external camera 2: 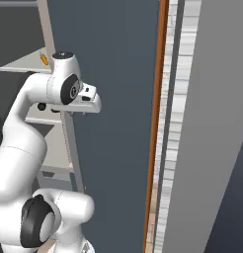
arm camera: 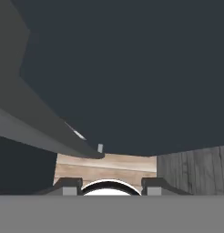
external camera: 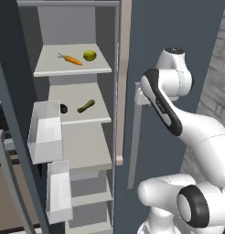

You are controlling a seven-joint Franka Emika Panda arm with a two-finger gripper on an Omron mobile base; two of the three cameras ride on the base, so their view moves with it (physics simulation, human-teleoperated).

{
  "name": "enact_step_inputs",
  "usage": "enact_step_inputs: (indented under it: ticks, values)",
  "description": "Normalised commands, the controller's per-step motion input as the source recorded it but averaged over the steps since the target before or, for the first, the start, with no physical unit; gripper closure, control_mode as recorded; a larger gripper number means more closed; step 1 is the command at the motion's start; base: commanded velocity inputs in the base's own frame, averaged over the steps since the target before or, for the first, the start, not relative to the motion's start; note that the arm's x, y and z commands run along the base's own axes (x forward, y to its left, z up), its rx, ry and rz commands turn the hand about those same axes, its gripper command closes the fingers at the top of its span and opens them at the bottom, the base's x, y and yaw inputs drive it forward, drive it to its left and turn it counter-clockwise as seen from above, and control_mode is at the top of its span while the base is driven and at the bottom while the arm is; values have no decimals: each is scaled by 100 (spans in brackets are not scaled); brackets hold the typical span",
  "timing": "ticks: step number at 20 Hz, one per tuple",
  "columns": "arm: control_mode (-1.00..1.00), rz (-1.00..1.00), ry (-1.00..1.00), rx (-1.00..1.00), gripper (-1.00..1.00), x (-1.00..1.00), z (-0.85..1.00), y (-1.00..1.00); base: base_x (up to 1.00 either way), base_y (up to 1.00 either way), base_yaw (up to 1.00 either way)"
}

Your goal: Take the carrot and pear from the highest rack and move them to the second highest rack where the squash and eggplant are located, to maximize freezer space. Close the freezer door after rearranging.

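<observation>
On the top rack (external camera: pixel 50 71) of the open freezer lie an orange carrot (external camera: pixel 70 59) and a yellow-green pear (external camera: pixel 89 55). One rack below (external camera: pixel 96 119) rest a dark eggplant (external camera: pixel 63 109) and a long green squash (external camera: pixel 86 106). My gripper (arm camera: pixel 111 187) is outside the freezer, to the right of the racks, in front of a dark panel. Its fingertips (arm camera: pixel 70 186) stand apart with nothing between them. The carrot (external camera 2: pixel 44 59) also peeks out behind my arm in the right base view.
The freezer door (external camera: pixel 9 114) stands open at the left, with two white bins (external camera: pixel 45 132) on its inside. A long grey handle (external camera: pixel 134 146) runs down the dark panel (external camera: pixel 151 36) beside my hand. A brick wall (external camera: pixel 217 68) is at the right.
</observation>
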Motion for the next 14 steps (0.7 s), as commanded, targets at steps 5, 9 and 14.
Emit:
enact_step_inputs:
  ticks: [5, 9, 14]
  values:
    - [100, 0, -2, 0, -100, -5, -2, 1, -4, 1, 0]
    - [100, 0, 0, 0, -100, 0, 0, 0, -31, 11, 25]
    - [100, 0, 0, 0, -100, 0, 0, 0, -18, 9, 48]
